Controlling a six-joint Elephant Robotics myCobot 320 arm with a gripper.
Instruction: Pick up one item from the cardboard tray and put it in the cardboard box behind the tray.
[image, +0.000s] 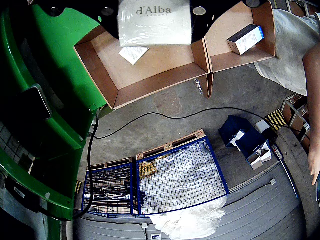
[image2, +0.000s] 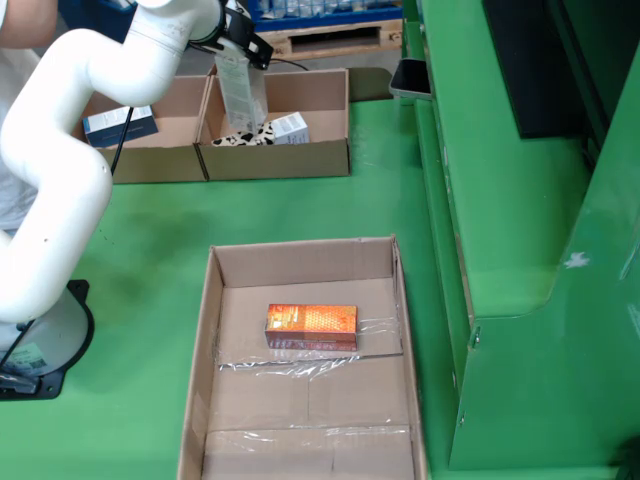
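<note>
White carton carried over the far boxes

The gripper (image2: 240, 45) holds a flat white "d'Alba" carton (image2: 241, 90) by its broad top face: light, stiff, smooth; jaw opening cannot be told.

Hidden, clipped and unreadable from my seat

At twelve o'clock in the gripper-mounted view, the white d'Alba pouch (image: 155, 22) covers the gripper (image: 154, 10), so I cannot tell how its jaws stand; the pouch's top is cut off. In the fixed view, the tray (image2: 200, 400) is clipped at six o'clock, and print on the orange box (image2: 311, 326) is too small to read.
</note>
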